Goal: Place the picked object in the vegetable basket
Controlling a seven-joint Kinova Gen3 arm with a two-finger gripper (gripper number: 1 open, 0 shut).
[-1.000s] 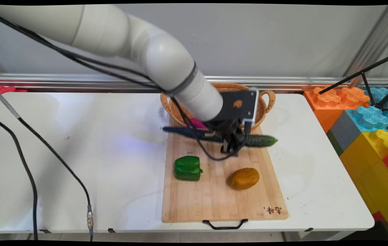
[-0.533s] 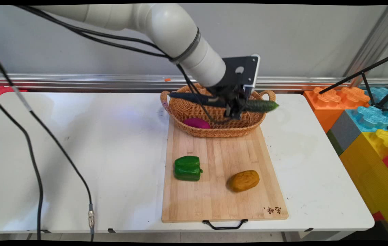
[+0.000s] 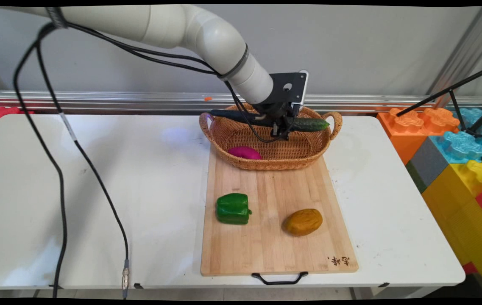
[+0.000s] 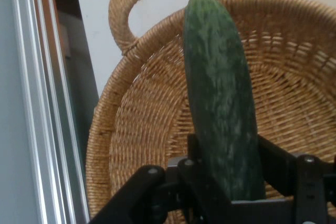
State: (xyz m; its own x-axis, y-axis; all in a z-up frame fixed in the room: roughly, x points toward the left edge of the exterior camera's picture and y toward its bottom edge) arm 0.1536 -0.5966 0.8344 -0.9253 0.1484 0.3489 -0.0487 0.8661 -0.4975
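Main view: cucumber over basket; purple vegetable inside.

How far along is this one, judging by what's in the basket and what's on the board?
Done: a purple vegetable lies in the wicker basket. In hand: the gripper holds a cucumber level above the basket, not released. Left: a green pepper and a brown potato sit on the cutting board.
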